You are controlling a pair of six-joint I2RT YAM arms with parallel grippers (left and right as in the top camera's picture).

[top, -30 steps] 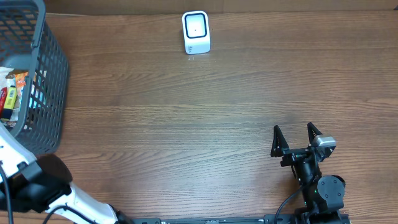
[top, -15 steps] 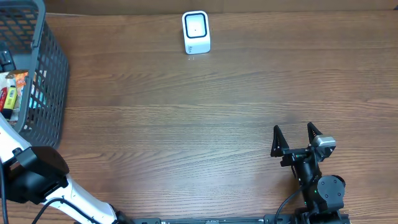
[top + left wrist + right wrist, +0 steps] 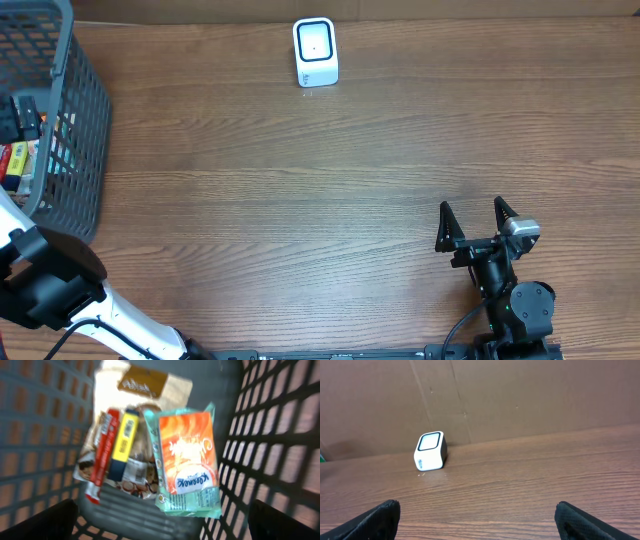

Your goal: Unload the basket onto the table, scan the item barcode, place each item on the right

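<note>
hovering above the basket (image 3: 85, 120) at the surface's (image 3: 300, 200) 9 o'clock edge, the left pincer (image 3: 162, 522) stands wide and empty. in its wrist view the orange packet (image 3: 187, 457) lies below it, a little toward 1 o'clock of the gap. its long axis runs 12 to 6, so the fingers (image 3: 42, 522) at 9 and 3 would likely close across its short width. a yellow bar (image 3: 125, 440) and a red bar (image 3: 102, 455) lie just beside it at 9 o'clock. the right pincer (image 3: 478, 215), also wide and empty, sits at 5 o'clock, well apart from the basket. the scanner (image 3: 315, 52) stands at 12 o'clock.
</note>
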